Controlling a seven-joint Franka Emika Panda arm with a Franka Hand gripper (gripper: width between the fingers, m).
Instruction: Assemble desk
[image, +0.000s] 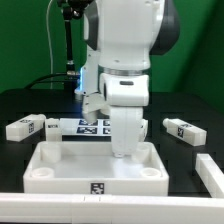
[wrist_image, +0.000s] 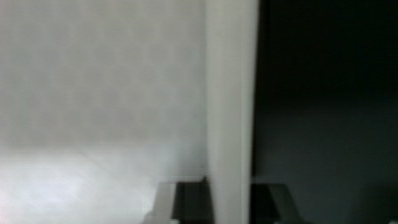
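Note:
The desk's white tabletop (image: 60, 172) lies with its raised rim up at the front of the black table. In the wrist view its inner face (wrist_image: 107, 100) fills one side, and its thin rim wall (wrist_image: 231, 90) runs straight between my dark fingers (wrist_image: 187, 203). My gripper (wrist_image: 231, 192) is shut on that wall, at the tabletop's far rim in the exterior view (image: 122, 150), where the wrist body hides most of the jaws. One white tagged leg (image: 25, 127) lies at the exterior view's left, another leg (image: 185, 130) at its right, and a white guard rail at the right edge.
The marker board (image: 80, 125) lies behind the tabletop, partly hidden by the arm. A dark stand rises at the back, beside the arm's white base with a blue light (image: 70, 60). A white table edge (image: 100, 208) runs along the front.

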